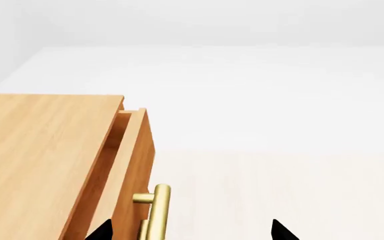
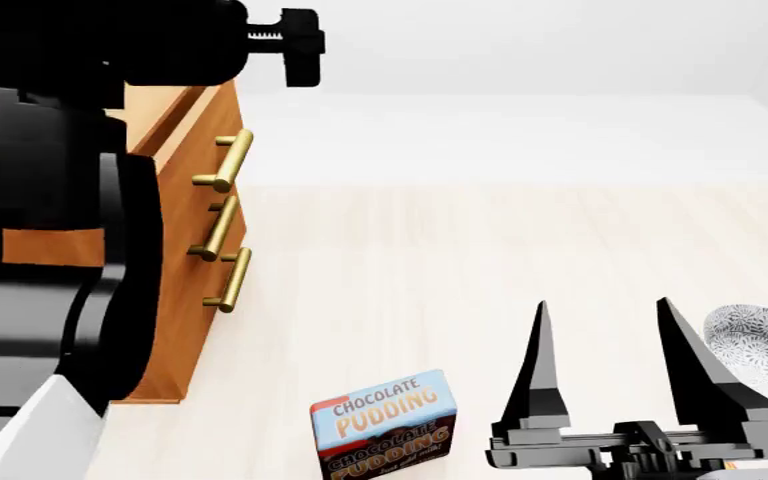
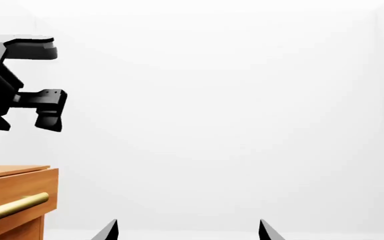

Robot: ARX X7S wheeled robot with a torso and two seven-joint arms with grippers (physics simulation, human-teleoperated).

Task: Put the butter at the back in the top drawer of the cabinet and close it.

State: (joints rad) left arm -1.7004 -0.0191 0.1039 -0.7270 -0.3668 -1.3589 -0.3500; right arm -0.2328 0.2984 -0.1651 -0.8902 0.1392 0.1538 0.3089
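The cabinet (image 1: 38,160) is light-brown wood, and its top drawer (image 1: 138,160) stands pulled out a little, leaving a narrow gap behind its front. In the left wrist view the drawer's brass handle (image 1: 158,210) lies between the two tips of my left gripper (image 1: 192,232), which is open and holds nothing. In the head view the top handle (image 2: 224,160) juts out farther than the two below it. My right gripper (image 2: 603,303) points upward at the lower right, open and empty. The butter is out of view.
A blue-brown chocolate pudding box (image 2: 384,425) stands on the pale floor in front of the cabinet (image 2: 184,330). A patterned plate (image 2: 764,350) lies at the right edge. My bulky left arm (image 2: 51,200) hides most of the cabinet in the head view.
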